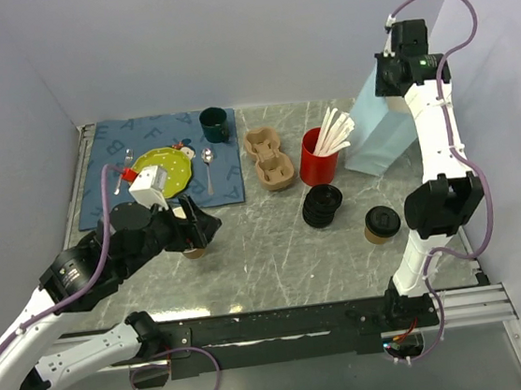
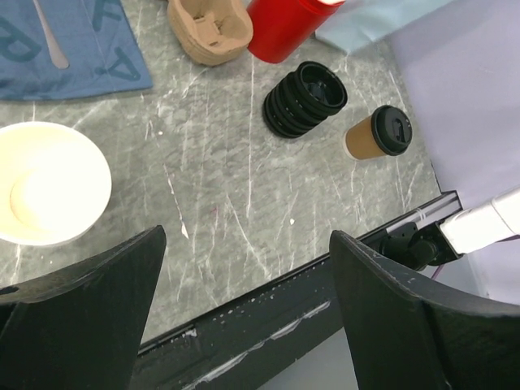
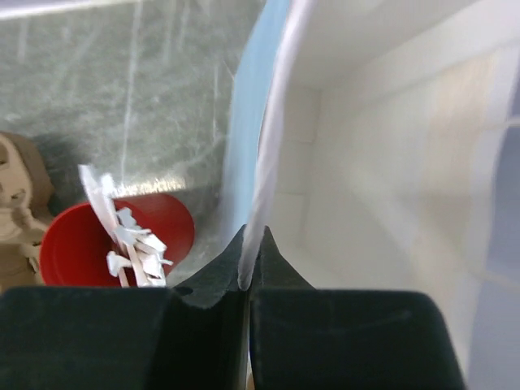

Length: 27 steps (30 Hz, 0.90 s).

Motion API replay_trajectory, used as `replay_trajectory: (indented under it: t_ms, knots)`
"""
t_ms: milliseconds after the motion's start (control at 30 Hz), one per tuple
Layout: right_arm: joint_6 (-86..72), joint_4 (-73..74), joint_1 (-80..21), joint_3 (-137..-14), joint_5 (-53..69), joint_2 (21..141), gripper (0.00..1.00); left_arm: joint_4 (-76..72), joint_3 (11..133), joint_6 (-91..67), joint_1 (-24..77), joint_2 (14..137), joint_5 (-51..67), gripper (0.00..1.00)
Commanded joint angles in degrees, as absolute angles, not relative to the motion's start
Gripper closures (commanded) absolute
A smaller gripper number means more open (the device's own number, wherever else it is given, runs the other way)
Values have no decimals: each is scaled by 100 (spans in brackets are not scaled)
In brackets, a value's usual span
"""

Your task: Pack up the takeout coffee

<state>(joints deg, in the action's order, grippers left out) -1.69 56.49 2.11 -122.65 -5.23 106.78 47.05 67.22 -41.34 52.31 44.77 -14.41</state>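
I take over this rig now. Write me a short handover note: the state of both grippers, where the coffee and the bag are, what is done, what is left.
Left gripper: open and empty, beside a lidless cup.
Right gripper: fingers shut on the rim of the bag, which stands at the far right.
Coffee: upright on the table, lid on, beside the lid stack, nearer than the bag, not held.
Done: the bag rim is gripped.
Left: pick up the coffee, probably with the left gripper, and set it in the bag.
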Motion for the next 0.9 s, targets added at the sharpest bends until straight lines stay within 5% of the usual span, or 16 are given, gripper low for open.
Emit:
replay_trajectory:
  t_ms: [0,533,867]
  knots:
    - [456,4975,97,-12736,-141,10082,100,4869,6838,-4446,5230,4316,-1424,11]
    - [2495,5097,-2220,-13245,-1283,8719,100,5870,7453,-4702,5238,4061,-2512,7]
    - [3287,4791,-4224,-12218,-3013,7919,100,6336,7699,-4684,5229,3876,-2944,7]
